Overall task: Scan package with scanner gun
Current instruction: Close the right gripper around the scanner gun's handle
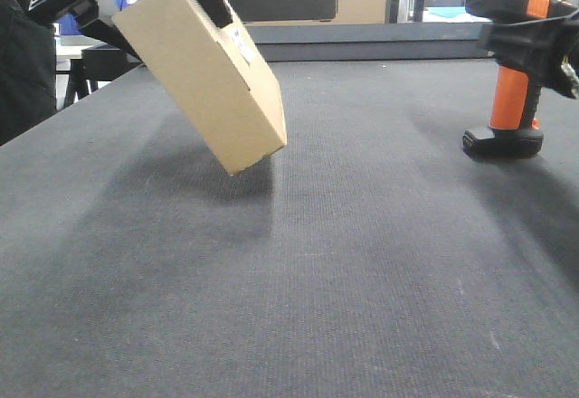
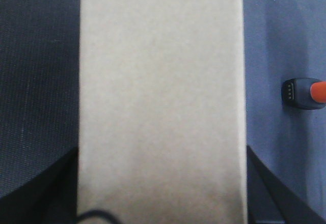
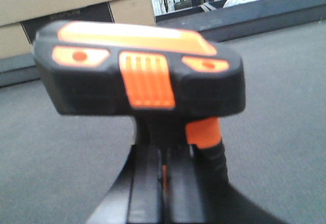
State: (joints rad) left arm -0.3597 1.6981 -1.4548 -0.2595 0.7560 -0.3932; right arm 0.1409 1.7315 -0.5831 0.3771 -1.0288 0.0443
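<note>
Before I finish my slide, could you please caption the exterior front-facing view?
Left end effector holds a tilted cardboard box; right end effector grips the scanner gun on the table.

Label [image 1: 242, 47] on package [image 1: 204, 77] probably too small to read; scanner gun [image 2: 304, 92] cropped.

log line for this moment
left gripper: shut on package, tilted above table | right gripper: shut on scanner gun

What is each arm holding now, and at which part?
Left end effector: the box, clamped at its upper end. Right end effector: the scanner, at its handle below the head.
</note>
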